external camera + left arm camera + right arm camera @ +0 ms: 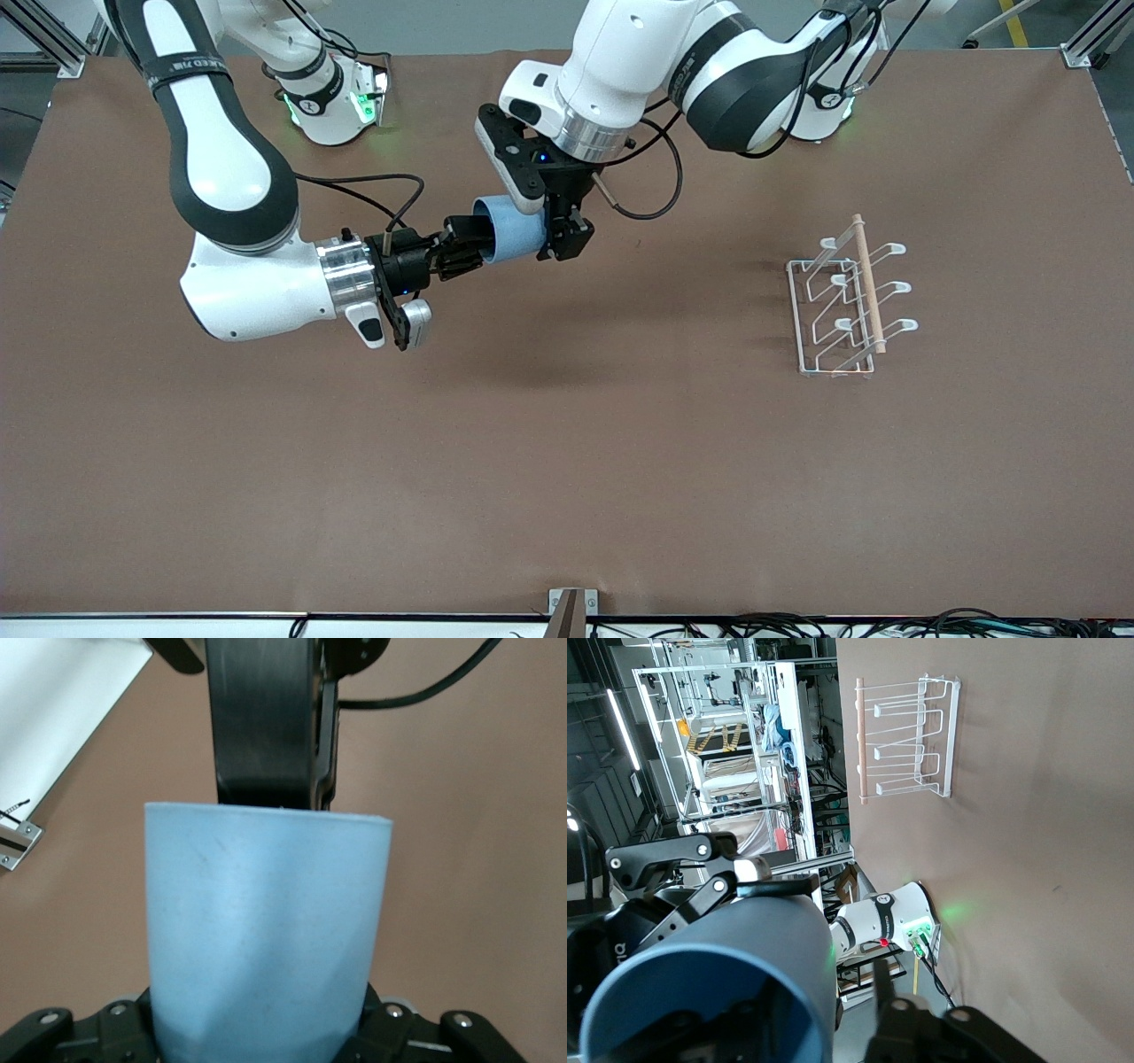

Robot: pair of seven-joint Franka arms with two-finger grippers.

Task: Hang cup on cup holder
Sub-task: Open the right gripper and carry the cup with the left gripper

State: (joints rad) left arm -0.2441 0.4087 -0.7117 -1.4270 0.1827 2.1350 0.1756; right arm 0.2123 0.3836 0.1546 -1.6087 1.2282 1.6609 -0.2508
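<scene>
1. The cup holder stands on the brown worktop toward the left arm's end, well apart from both arms. Its wooden dowel runs along the top, with its long axis going from nearer the front camera to farther from it, and the looped prongs point up and outward on both sides.
2. The cup is up in the air over the middle of the worktop, held by the left claw and touching nothing below. It lies on its side: its long axis is roughly level, with the open mouth turned toward the right arm's end and the closed base toward the left arm's end.
3. The right claw reaches in level from the right arm's end. One finger goes inside the cup's mouth and the other stays outside, and the claw is opening; the right wrist view shows the dark fingers in the open mouth.
4. The left claw comes down from above at the cup's base end. Its fingers press against the cup's sides; the left wrist view shows the pale-blue wall filling the space between them, with the mouth pointing away from that claw's palm.
</scene>
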